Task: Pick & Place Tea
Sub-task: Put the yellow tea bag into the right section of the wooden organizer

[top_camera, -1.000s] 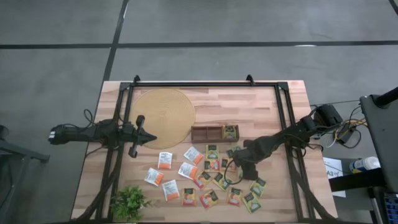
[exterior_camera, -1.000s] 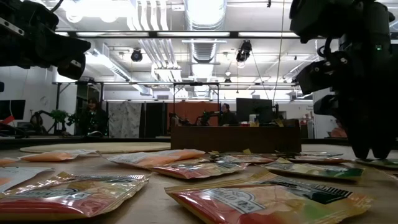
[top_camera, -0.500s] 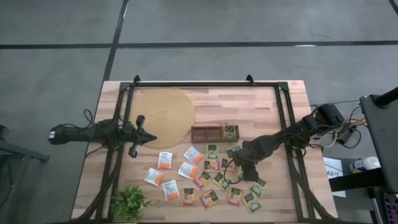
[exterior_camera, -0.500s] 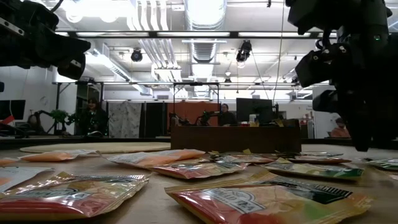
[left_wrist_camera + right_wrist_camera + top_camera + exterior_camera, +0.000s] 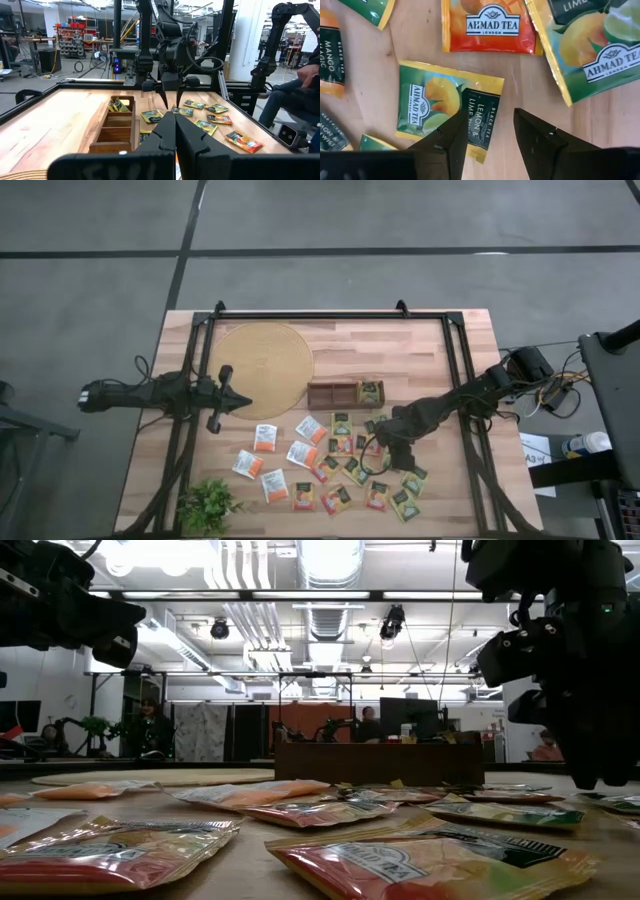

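- Tea sachets lie scattered flat on the near half of the tabletop, in front of the wooden compartment tray; one end compartment of the tray holds a few, the others look empty.
- Left gripper hangs unmoved at the left side, over the edge of the round woven mat, fingers pressed fully together and holding nothing.
- Right gripper has dipped, risen, and now settled slightly lower again over the right part of the scatter; fingers part open, empty.
- Right wrist view: a green lemon-and-lime sachet lies just beside the gap, one finger over its edge.
- Judgement: small height corrections only; alignment for a pick, no sachet lifted yet.
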`<move>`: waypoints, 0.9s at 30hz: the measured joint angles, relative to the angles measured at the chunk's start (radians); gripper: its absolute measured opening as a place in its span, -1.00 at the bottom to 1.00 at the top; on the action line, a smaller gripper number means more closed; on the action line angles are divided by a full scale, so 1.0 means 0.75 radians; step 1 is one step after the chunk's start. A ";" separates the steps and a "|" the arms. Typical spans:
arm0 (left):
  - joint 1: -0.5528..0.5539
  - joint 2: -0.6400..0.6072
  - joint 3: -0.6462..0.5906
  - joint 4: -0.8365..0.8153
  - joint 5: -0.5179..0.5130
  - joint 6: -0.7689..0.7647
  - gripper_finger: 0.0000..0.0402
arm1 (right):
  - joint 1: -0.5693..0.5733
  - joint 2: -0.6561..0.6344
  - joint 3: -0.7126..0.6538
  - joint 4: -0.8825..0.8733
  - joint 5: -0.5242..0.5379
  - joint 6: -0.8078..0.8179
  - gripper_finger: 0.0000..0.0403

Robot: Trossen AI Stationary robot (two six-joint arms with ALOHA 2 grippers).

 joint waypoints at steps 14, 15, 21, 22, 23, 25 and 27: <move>-0.002 0.000 0.000 0.000 0.000 0.000 -1.00 | 0.004 0.006 -0.019 0.040 0.044 0.025 -0.24; -0.002 0.000 0.000 0.000 0.000 0.000 -1.00 | 0.004 0.006 -0.025 0.043 0.051 0.031 -0.24; -0.001 0.001 0.000 0.000 0.000 0.000 -1.00 | 0.004 0.006 -0.043 0.045 0.056 0.054 -0.24; -0.001 0.001 0.000 0.000 0.000 0.000 -1.00 | 0.004 0.006 -0.043 0.046 0.056 0.054 -0.24; -0.001 0.001 0.000 0.000 0.000 0.000 -1.00 | 0.004 0.006 -0.043 0.048 0.056 0.054 -0.24; -0.001 0.001 0.000 0.000 0.000 0.000 -1.00 | 0.004 0.006 -0.048 0.061 0.055 0.055 -0.24; -0.001 0.001 0.000 0.000 0.000 0.000 -1.00 | 0.004 0.005 -0.054 0.070 0.046 0.054 -0.27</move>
